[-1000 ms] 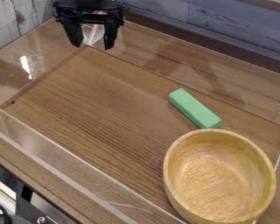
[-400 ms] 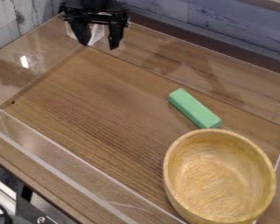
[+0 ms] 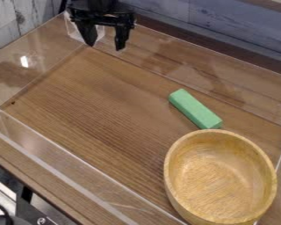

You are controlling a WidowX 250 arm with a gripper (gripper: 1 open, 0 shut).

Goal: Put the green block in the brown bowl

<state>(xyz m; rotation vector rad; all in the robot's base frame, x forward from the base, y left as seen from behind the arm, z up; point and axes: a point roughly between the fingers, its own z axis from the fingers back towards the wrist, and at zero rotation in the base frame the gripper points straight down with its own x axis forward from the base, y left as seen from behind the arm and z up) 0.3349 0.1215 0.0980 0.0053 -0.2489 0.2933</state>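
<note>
The end effector point(image 3: 103, 37) is hanging open and empty; the block point(image 3: 195, 108) and bowl point(image 3: 220, 177) are lying well apart from it, toward the lower right.

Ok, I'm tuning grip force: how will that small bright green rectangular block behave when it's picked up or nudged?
The small bright green rectangular block looks solid with crisp edges, so probably stiff. It lies flat on the wooden tabletop, so it should slide rather than roll or tip. Its smooth faces might slip a little between the jaws.
</note>
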